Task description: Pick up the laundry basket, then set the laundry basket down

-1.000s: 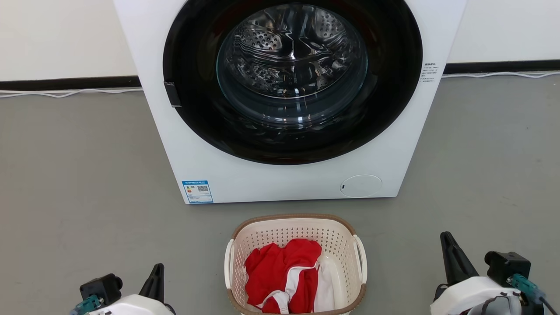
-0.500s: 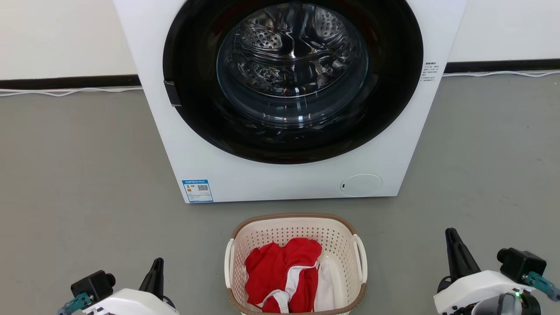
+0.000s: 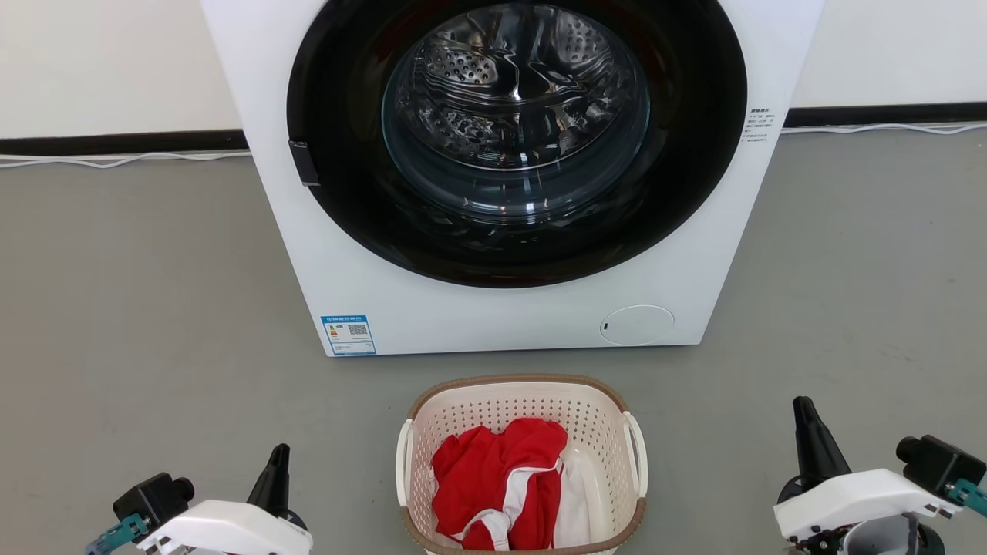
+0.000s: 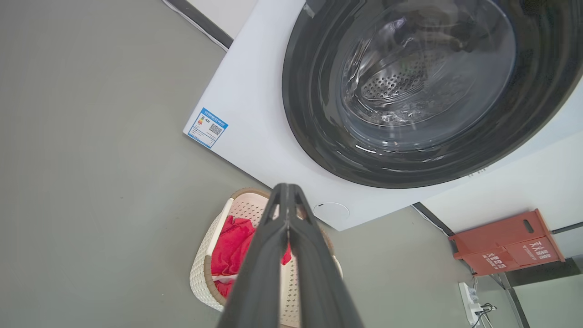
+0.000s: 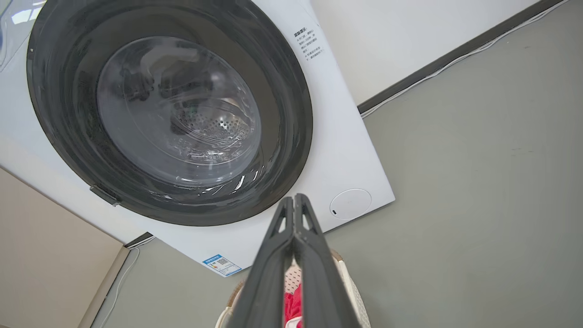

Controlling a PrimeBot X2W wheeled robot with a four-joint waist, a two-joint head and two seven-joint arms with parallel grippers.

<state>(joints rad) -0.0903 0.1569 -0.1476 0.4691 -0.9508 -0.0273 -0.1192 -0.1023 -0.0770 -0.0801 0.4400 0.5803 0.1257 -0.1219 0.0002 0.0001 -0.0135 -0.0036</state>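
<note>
floor (image 3: pixel 139 293): plain grey, everything sits on it, with a dark skirting strip and a white cable along the back wall

washing machine (image 3: pixel 463 316): big white front loader, round dark door with a glass window, looks shut to me, and you can see the shiny drum through it

laundry basket (image 3: pixel 501 408): on the floor right in front of the washer, a small gap between them, roughly centred under the door. Cream with holes, brown rim, white handles on both sides. Neither hand is touching it

clothes (image 3: pixel 493 478): red and white bundle lying inside the basket

left hand (image 3: pixel 276 462): low on the left, well apart from the basket, fingers pressed together and pinching nothing (wrist view makes that clear)

right hand (image 3: pixel 806 416): same deal on the right, well clear of the basket, fingers pressed together with nothing between them

sticker (image 3: pixel 348 334): little blue and white label on the washer's lower left corner
</note>
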